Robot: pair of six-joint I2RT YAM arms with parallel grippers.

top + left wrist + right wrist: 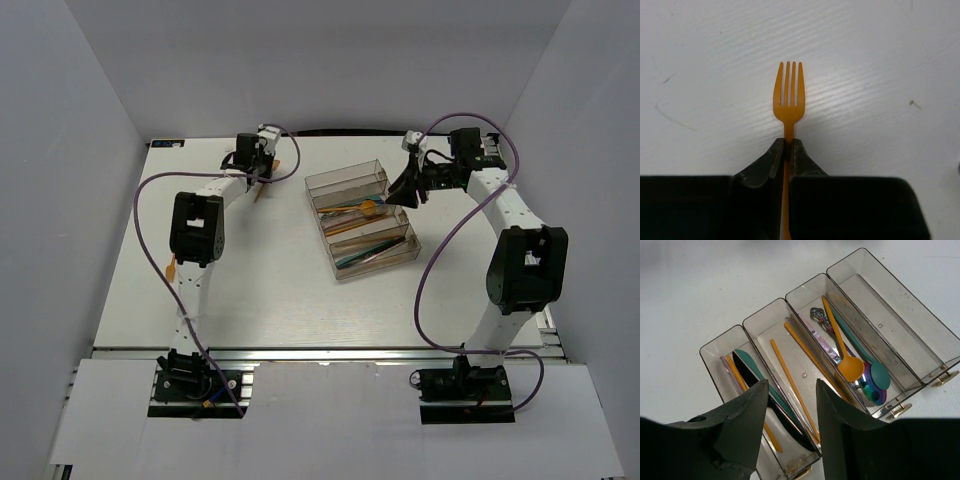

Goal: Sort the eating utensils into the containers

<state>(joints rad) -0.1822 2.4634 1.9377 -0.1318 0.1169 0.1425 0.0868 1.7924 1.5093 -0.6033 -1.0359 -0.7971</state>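
Note:
My left gripper (pixel 788 142) is shut on the handle of an orange fork (pixel 788 92), tines pointing away, over bare white table. In the top view this gripper (pixel 264 163) is near the back of the table, left of the clear stepped tray (pixel 345 178). My right gripper (pixel 792 390) is open and empty, hovering over the tray (pixel 900 295). One end compartment holds orange, teal and black knives (pixel 752 375). The one beside it holds orange handles (pixel 790 375). The third holds orange (pixel 850 367), teal and iridescent spoons. The last holds nothing.
An orange utensil (pixel 172 268) lies on the table, partly hidden under my left arm. White walls close in the table on the left, right and back. Purple cables loop off both arms.

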